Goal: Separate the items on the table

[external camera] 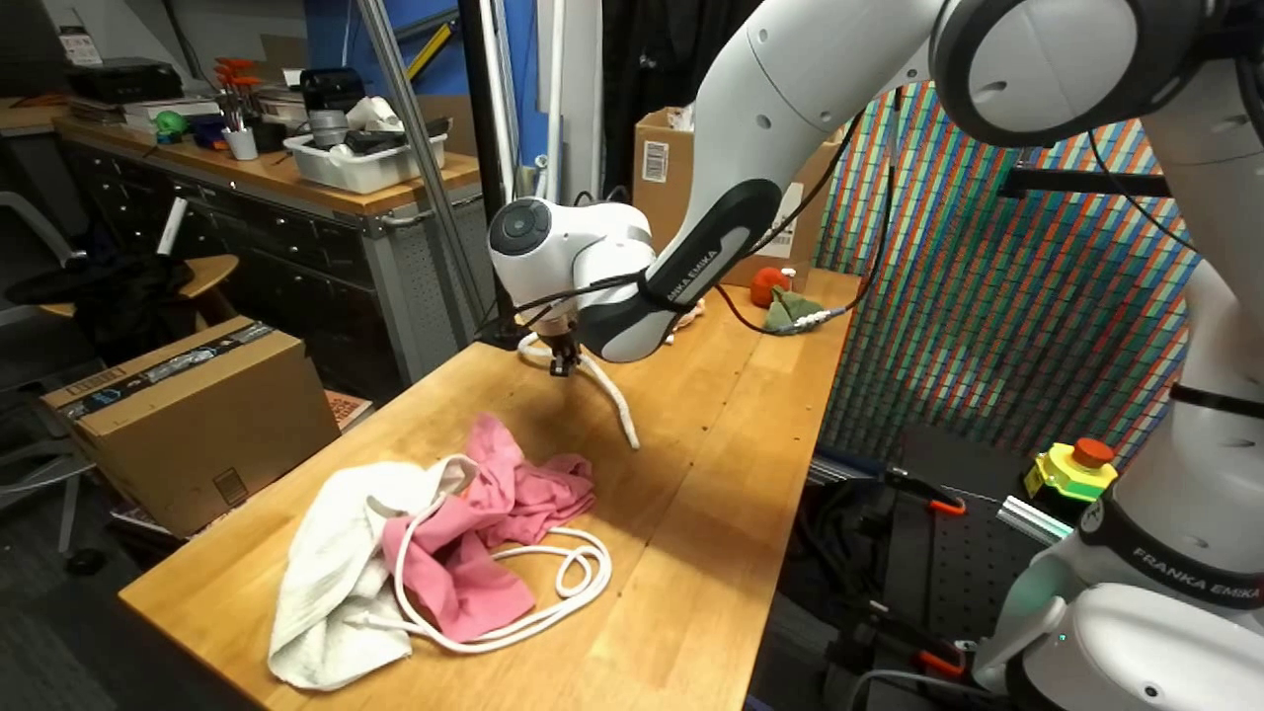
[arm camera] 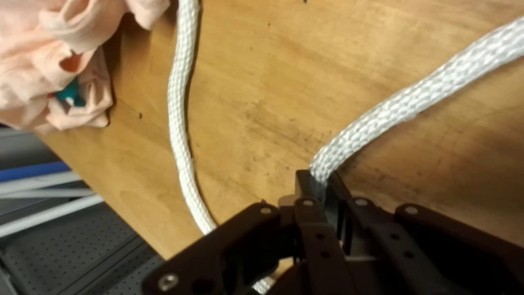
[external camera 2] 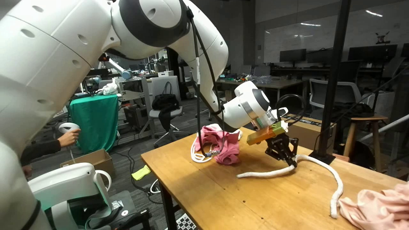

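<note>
My gripper (arm camera: 321, 180) is shut on a white braided rope (arm camera: 393, 114), low over the wooden table (external camera: 711, 513). The rope (external camera 2: 339, 185) curves away on both sides of the fingers; one end lies against a peach cloth (external camera 2: 380, 204) in an exterior view. In the wrist view that crumpled peach cloth (arm camera: 61, 61) shows a bit of teal in its folds. At the table's opposite end, a white cloth (external camera: 336, 563) and a pink-red cloth (external camera: 509, 494) lie bunched together, with a thin white cord (external camera: 592, 583) looped over and beside them. Whether the gripped stretch touches the tabletop I cannot tell.
A black pole (external camera 2: 332, 80) rises at the table's edge close to the gripper. Farther along are a red object (external camera: 768, 286), a green cloth (external camera: 790, 308) and a cardboard box (external camera: 667, 188). Another carton (external camera: 197, 425) stands beside the table. A person's hand (external camera 2: 68, 137) holds a controller.
</note>
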`<state>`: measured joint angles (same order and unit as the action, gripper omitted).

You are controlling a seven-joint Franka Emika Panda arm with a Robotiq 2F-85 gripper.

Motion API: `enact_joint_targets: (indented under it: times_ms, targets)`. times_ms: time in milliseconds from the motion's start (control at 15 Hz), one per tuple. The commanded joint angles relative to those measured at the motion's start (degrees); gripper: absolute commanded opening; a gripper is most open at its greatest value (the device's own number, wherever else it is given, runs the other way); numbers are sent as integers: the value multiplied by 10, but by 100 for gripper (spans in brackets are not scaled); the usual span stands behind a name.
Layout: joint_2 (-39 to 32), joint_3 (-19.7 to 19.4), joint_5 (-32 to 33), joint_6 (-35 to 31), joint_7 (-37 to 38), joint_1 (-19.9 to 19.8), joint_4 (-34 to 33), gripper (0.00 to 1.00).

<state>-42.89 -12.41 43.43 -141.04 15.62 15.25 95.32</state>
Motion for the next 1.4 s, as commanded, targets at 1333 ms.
enact_joint_targets:
  times_ms: [1333]
  targets:
    - [-5,20,392,-109,452,-4,-13,37]
